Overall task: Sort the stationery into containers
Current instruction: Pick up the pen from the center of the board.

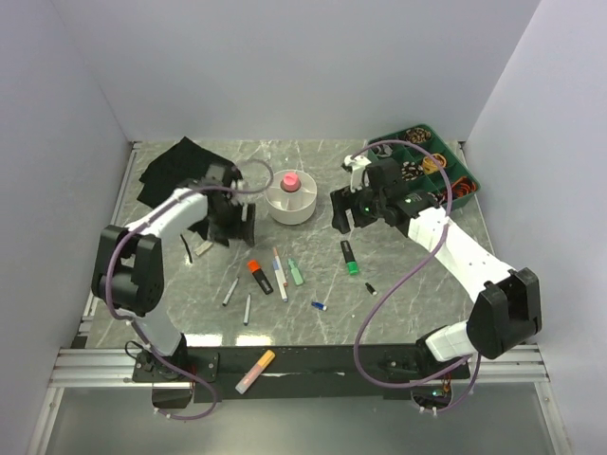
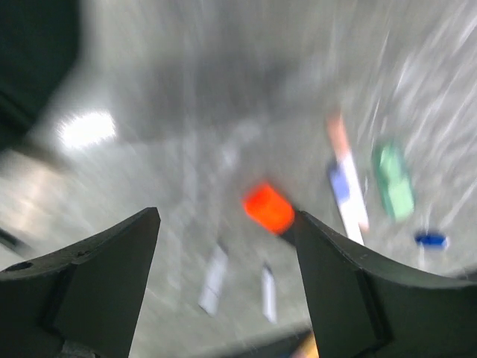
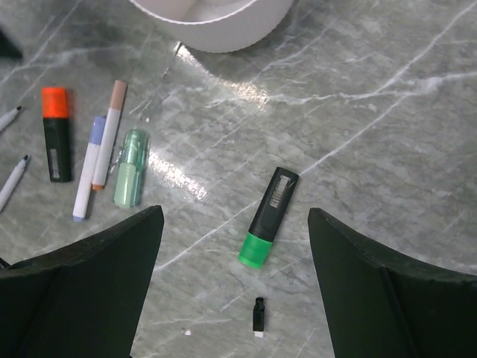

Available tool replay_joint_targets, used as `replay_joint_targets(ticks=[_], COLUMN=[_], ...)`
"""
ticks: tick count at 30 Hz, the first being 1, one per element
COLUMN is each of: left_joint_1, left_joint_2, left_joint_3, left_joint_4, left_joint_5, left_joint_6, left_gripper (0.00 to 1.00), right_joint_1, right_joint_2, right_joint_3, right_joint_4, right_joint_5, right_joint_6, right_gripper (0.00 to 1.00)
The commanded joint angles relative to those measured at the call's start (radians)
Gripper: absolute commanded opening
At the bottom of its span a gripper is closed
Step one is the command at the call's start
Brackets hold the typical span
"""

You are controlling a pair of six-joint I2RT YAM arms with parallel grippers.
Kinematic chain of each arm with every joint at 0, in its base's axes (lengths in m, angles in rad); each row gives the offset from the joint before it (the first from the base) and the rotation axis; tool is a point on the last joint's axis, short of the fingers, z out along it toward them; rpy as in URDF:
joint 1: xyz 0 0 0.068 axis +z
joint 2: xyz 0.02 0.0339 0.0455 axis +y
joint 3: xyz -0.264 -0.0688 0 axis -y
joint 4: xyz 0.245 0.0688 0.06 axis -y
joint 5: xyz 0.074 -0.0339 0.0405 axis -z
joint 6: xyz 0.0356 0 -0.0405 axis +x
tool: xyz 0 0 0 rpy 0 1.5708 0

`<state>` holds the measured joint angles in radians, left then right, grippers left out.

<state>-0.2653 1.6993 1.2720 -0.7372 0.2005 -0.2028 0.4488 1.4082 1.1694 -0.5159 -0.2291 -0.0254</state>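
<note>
The round white bowl (image 1: 289,204) holds a pink-capped bottle (image 1: 290,180); its rim shows in the right wrist view (image 3: 216,22). The black bag (image 1: 175,166) lies back left. My left gripper (image 1: 230,227) is open and empty between bag and bowl, over a blurred orange highlighter (image 2: 268,208) and grey pens (image 2: 214,280). My right gripper (image 1: 341,216) is open and empty above the green highlighter (image 3: 267,217) and a tiny black piece (image 3: 258,315). The orange highlighter (image 1: 260,276), white pens (image 1: 279,275), a pale green marker (image 1: 296,273) and a blue piece (image 1: 319,305) lie mid-table.
A green tray (image 1: 465,175) of small parts stands at the back right, behind the right arm. An orange and pink marker (image 1: 255,371) lies on the front rail. Two thin grey pens (image 1: 230,292) lie left of centre. White walls close in three sides.
</note>
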Motion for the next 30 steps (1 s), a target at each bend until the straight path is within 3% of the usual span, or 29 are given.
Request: replay_joint_targets(ticks=[1, 21, 30], left_joint_1=[-0.084, -0.101, -0.156], left_joint_2=[-0.01, 0.194, 0.189], left_joint_3=[-0.063, -0.03, -0.016], left_joint_4=[-0.103, -0.12, -0.122], left_joint_5=[-0.027, -0.033, -0.026], left_joint_6=[-0.224, -0.302, -0.293], left_gripper=[0.79, 0.72, 0.57], right_joint_1=[-0.039, -0.104, -0.119], right_joint_2=[-0.022, -0.034, 0.008], right_joint_3=[0.022, -0.013, 0.035], right_joint_4=[0.019, 0.001, -0.027], right_joint_5=[-0.003, -0.079, -0.088], right_joint_6=[0.061, 0.05, 0.036], right_gripper=[0.86, 0.86, 0.86])
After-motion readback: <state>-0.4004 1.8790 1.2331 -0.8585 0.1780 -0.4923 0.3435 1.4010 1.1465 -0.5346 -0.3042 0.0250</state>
